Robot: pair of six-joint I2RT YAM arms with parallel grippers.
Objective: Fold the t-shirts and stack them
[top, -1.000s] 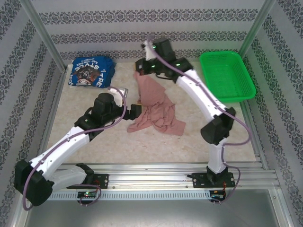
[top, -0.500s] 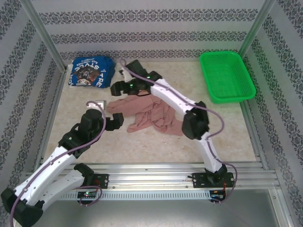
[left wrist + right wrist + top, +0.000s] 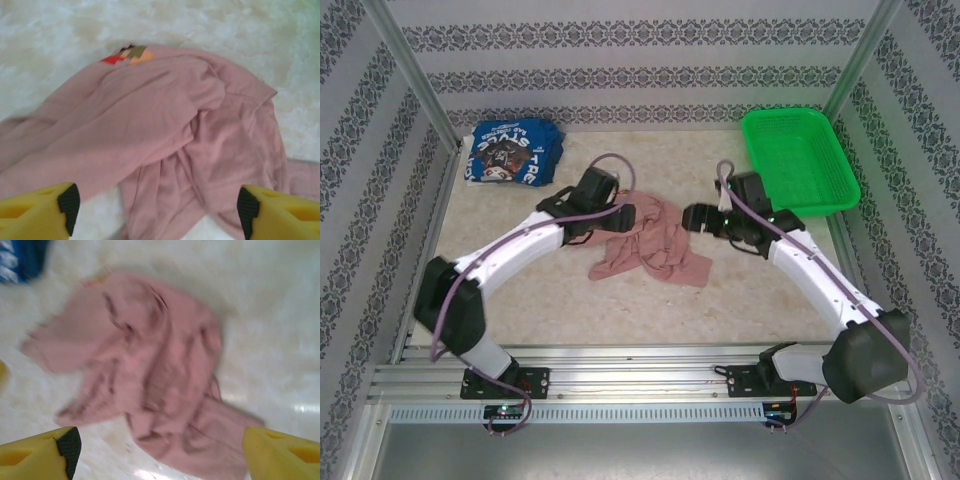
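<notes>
Located pink t-shirt (image 3: pixel 650 240) crumpled in a loose heap at centre of the top view, lying on the surface (image 3: pixel 550 290) with sleeves and hem tangled. Located blue t-shirt (image 3: pixel 510 153) at upper left of that view in a compact bundle, well apart from the pink one. Noted green basket (image 3: pixel 800 160) at upper right, apart from both.

Observed left end effector (image 3: pixel 625 214) at the left edge of the pink heap. Confirmed in the left wrist view: fingers (image 3: pixel 65 205) spread wide, with cloth below and between them, not pinched, nothing held. Observed right end effector (image 3: pixel 692 218) just beside the heap's right edge, likewise spread wide and holding nothing. Unable to tell contact with cloth from the blurred right wrist view.

Judged step in hand: taking hold of the pink t-shirt at two points to spread it flat before folding. Judged task early: pink unfolded, no stack yet.

Recommended:
- Seek a true edge, shoulder seam or hem, rather than a mid-heap fold.
- Take the small coloured print (image 3: pixel 127 54) at upper left of the left wrist view as a likely chest marker and look for the collar near it.
- Pinch a single layer only.
- Close on opposite ends, lift together, and draw apart gently until taut before laying down.
- Avoid dragging cloth towards the blue t-shirt.
</notes>
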